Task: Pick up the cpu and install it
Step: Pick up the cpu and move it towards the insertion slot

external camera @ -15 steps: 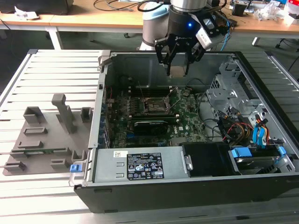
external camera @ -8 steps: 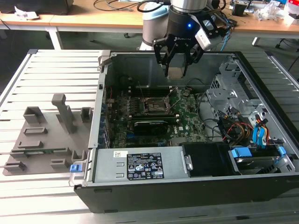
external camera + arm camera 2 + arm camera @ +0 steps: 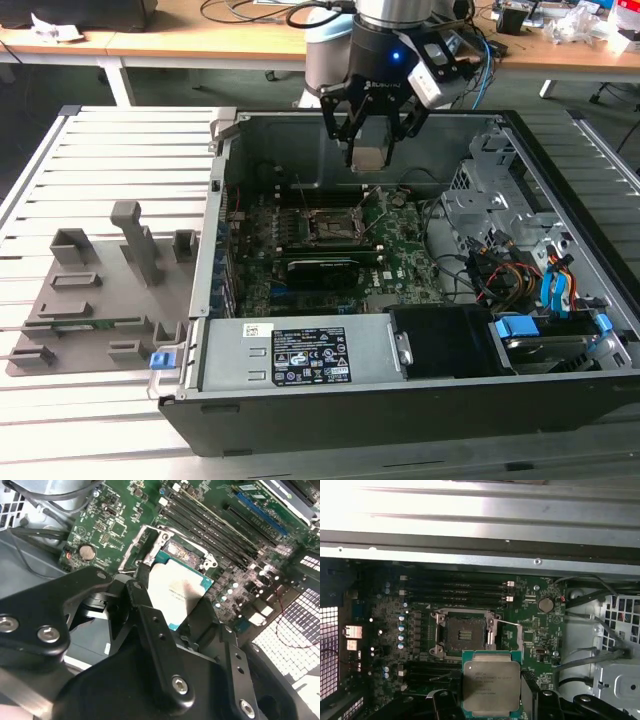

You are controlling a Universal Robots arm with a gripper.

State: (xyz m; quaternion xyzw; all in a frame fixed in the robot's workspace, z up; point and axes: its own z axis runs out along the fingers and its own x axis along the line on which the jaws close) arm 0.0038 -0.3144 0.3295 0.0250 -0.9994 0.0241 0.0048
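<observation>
Silver-grey metal of the cpu (image 3: 491, 687) is seen pinched by its edges between the jaws of the gripper (image 3: 369, 152), in the air above the open socket (image 3: 464, 634). If it is lowered tilted or misaligned, the socket contacts could be bent.

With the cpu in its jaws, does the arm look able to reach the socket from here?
Probably yes. The gripper holds the cpu above the open case, and the socket lies uncovered, nothing visible between them.
</observation>
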